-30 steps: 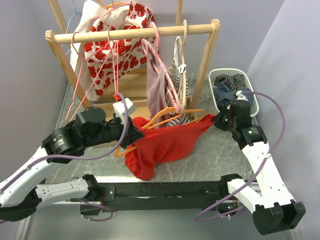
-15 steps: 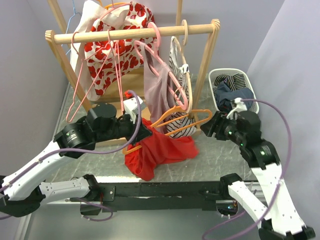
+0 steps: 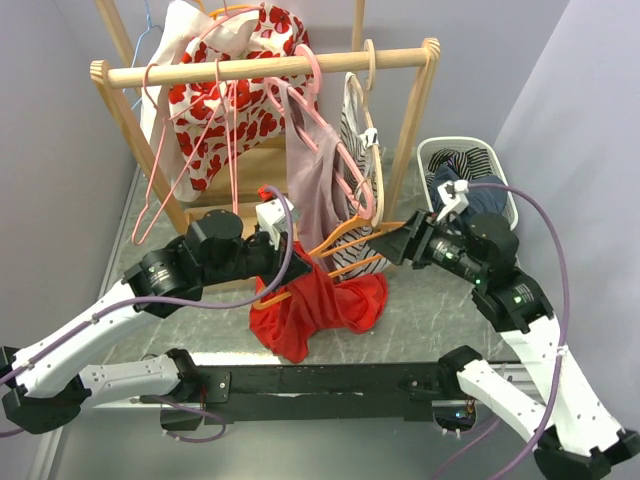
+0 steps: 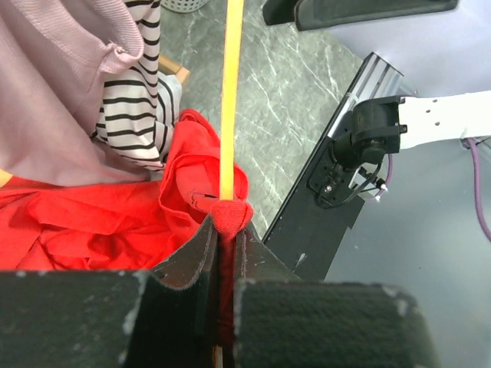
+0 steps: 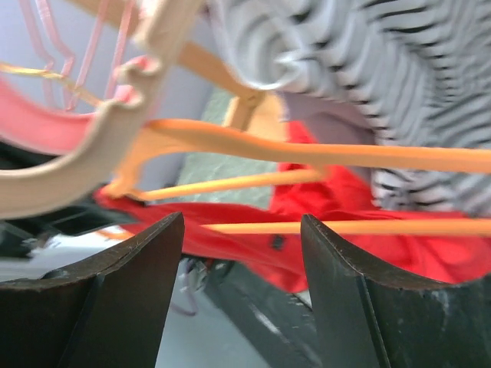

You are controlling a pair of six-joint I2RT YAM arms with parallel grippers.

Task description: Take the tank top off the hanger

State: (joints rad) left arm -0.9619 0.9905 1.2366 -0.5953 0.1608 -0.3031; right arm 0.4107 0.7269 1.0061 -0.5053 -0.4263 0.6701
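The red tank top (image 3: 322, 303) droops in a bunch from the orange hanger (image 3: 352, 231) over the table's middle. My left gripper (image 3: 291, 268) is shut on a fold of the tank top (image 4: 84, 222) wrapped over the hanger's bar (image 4: 230, 92); red cloth fills the gap at my left gripper (image 4: 228, 226). The right gripper (image 3: 386, 245) stands open at the hanger's right end, holding nothing. In the right wrist view the hanger's bars (image 5: 322, 157) and the tank top (image 5: 337, 203) lie just beyond the open right gripper (image 5: 242, 230).
A wooden rack (image 3: 270, 68) stands behind, carrying a heart-print garment (image 3: 220, 100), a pink garment (image 3: 315, 185), a striped garment (image 3: 355, 130) and pink hangers (image 3: 160, 170). A white basket (image 3: 432, 152) of clothes sits at the back right.
The right gripper let go of the tank top's right edge, opened, and moved left to the hanger's end. The stretched cloth slumped into a bunch. The left arm shifted right.
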